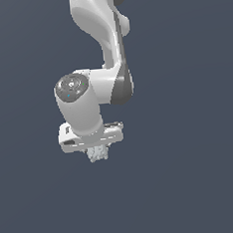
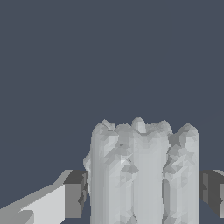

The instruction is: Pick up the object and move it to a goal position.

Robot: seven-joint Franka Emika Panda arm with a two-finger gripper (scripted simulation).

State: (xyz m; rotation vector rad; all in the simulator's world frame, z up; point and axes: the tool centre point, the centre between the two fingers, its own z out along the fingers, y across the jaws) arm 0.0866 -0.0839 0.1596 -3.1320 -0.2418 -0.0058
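Ext view: the Panda arm (image 1: 95,50) is seen coming down from the top of frame, white links w/ a dark grey joint band. A round grey wrist cap faces the camera on the ext view's left. The gripper (image 1: 97,151) is pointed downward, its white bar sitting roughly level, slightly tilted. The object (image 1: 97,153) is seen poking out just below the bar's middle: small, pale grey-white, lumpy, much narrower than the bar. Fingers can't be made out separately here; they're hidden by the bar and the object. Bkgd is flat dark blue-grey all round; no surface or contact under the object can be made out.

Wrist view: the object (image 2: 142,175) is seen close up, filling the lower centre of frame, bumpy faceted surface, uneven knobbly edge on the far end. It's held upright along the gripper axis, between the two fingers (image 2: 73,194). A dark pad is seen touching it on one side; the other pad (image 2: 212,192) sits right against the opposite side, outer side cut by the frame. Fingers are closed in on the object, clamped from both sides. Rest of frame is the same plain dark blue-grey.
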